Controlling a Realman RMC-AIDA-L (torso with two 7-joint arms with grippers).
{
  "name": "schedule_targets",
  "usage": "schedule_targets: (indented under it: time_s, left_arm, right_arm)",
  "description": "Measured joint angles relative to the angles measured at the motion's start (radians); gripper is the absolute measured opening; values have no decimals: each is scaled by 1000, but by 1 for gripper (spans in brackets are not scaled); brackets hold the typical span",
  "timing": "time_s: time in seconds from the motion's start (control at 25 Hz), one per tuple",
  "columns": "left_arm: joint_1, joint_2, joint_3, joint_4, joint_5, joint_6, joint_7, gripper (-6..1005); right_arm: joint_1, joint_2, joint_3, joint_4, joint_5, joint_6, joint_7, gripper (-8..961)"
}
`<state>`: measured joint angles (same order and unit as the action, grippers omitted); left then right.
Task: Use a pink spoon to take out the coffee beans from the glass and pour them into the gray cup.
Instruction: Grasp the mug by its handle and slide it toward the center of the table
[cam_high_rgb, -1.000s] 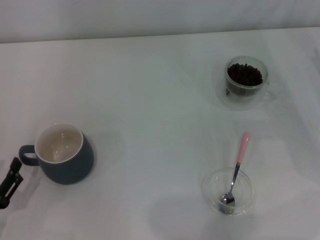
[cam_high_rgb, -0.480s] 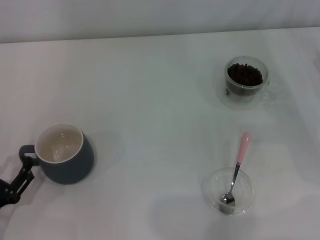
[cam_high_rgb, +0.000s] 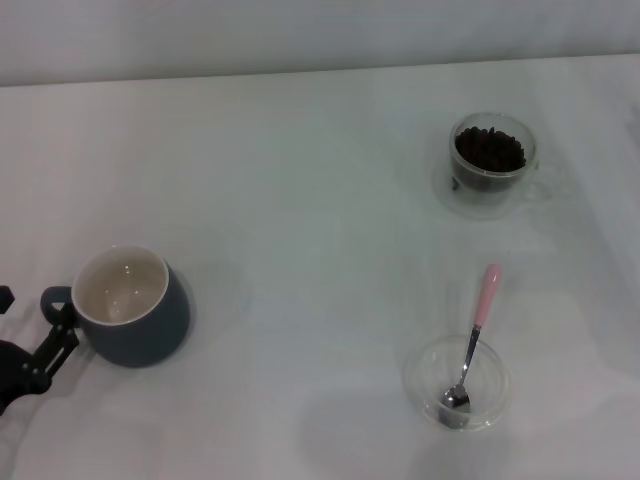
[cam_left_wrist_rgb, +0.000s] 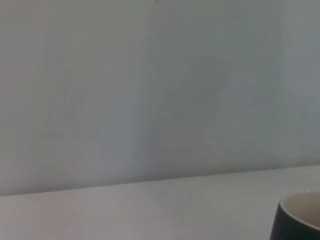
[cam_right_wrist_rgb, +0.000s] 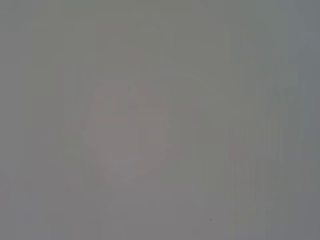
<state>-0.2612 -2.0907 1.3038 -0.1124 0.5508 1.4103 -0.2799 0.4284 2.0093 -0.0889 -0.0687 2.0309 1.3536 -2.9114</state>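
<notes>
The gray cup stands at the left of the table with its cream inside bare; its rim also shows in the left wrist view. My left gripper is open at the cup's loop handle, one finger right beside it. The glass with the coffee beans stands at the far right. The pink spoon lies at the near right, its metal bowl resting in a shallow clear dish. My right gripper is out of view.
The table is white, and a pale wall runs along its far edge. The right wrist view shows only a blank grey surface.
My left gripper has come in from the left edge to the gray cup's handle. The spoon, glass and dish have not moved.
</notes>
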Motion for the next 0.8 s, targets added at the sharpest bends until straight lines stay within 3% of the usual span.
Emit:
schedule_targets:
  time_s: [0.6, 0.8]
  left_arm:
    - [-36, 1, 0, 2, 18, -69, -2, 485]
    - [-41, 3, 0, 2, 18, -72, 4, 480]
  right_arm:
    - [-15, 0, 2, 13, 0, 8, 0, 870]
    - [-17, 0, 2, 15, 0, 10, 0, 870]
